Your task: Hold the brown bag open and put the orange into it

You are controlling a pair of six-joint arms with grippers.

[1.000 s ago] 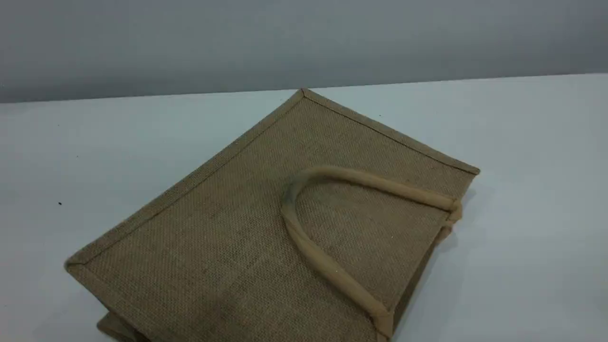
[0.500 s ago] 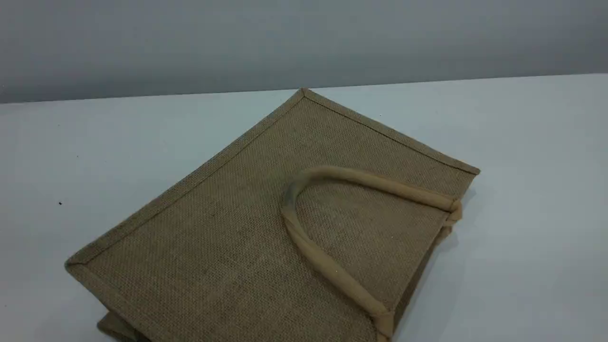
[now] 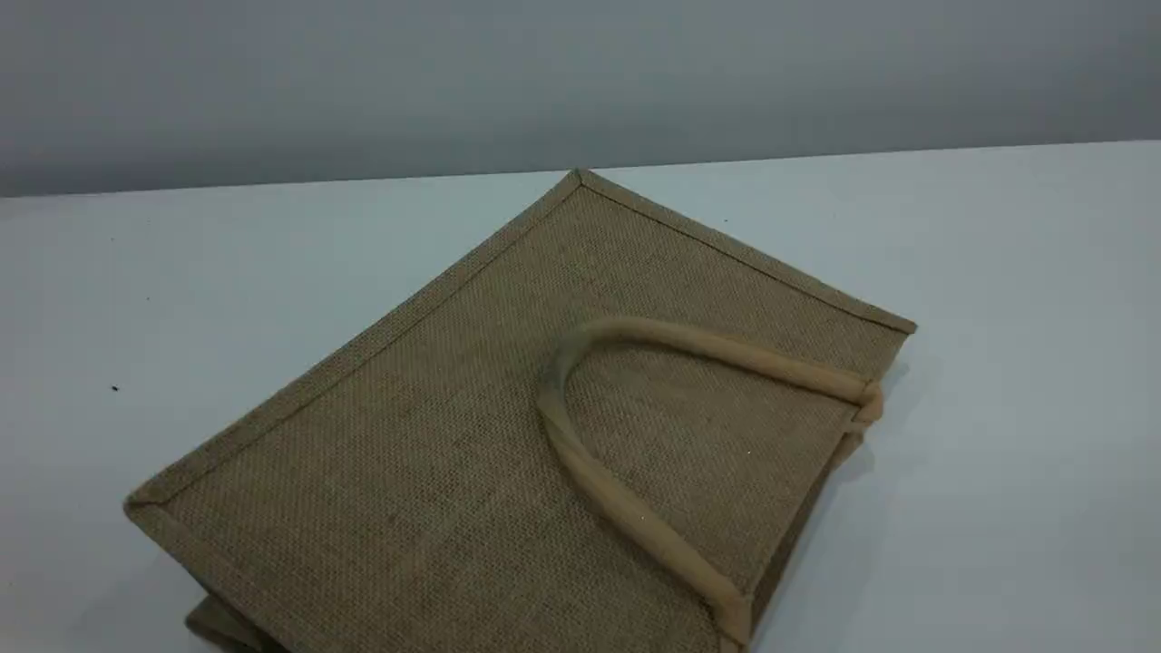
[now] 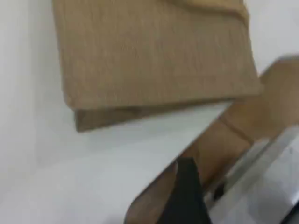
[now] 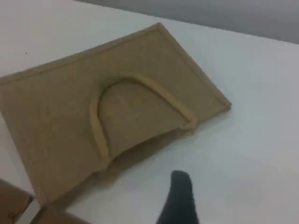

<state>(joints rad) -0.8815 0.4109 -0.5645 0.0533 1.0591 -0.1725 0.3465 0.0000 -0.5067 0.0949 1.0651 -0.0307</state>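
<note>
– Bag [image 3: 435, 453]?
– Lying flat mid-surface [image 3: 998, 435], skewed, one corner toward the far side. Handle [image 3: 617, 503] folded down onto the upper face; mouth edge facing right, pressed nearly shut.
– Any shift since a second ago?
– None. Same spot, same angle, handle in the same curve.
– Left claw [image 4: 187, 196]?
– Hovering off one edge of the bag, not touching it. Spread wide, gripping nothing.
– Right claw [image 5: 180, 200]?
– Likewise wide apart and empty, hanging over bare surface just off the mouth side, clear of the handle.
</note>
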